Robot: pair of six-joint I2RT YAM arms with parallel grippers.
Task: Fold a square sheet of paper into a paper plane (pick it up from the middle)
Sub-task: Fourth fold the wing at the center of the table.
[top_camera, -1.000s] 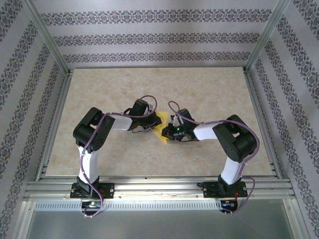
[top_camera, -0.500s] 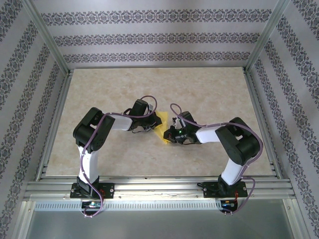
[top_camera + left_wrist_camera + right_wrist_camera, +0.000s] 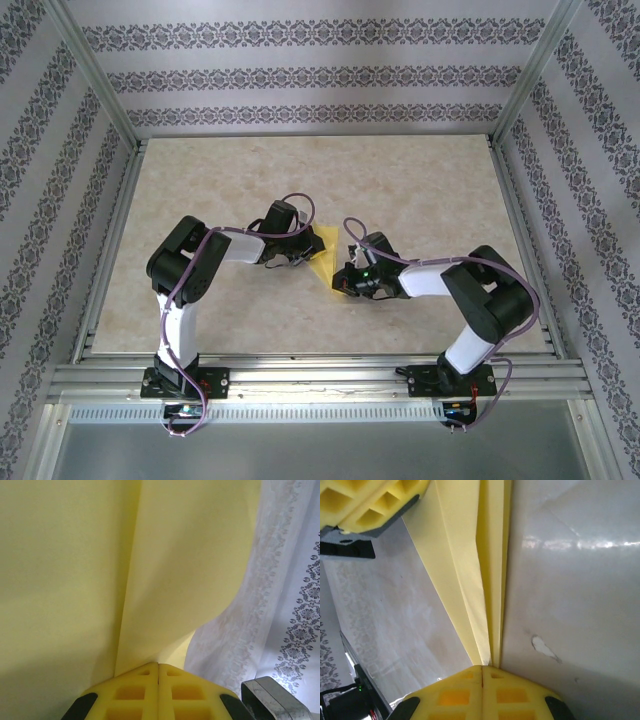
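No readable text, numbers, brands or labels in any view. The paper plane [image 3: 487, 570] is plain yellow, unprinted. Behind the paper plane the wallpaper [image 3: 320, 78] carries ornamental floral bands, not letters. Under the paper plane the table [image 3: 420, 190] is marbled, unmarked.

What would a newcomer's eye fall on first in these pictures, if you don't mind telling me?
The bright folded yellow paper stands out at the middle of the beige marbled table, pinched between the left gripper and the right gripper, which reach in from either side. In both wrist views, closed yellow fingertips clamp the creased paper. Around it all, the striped patterned walls draw the eye.
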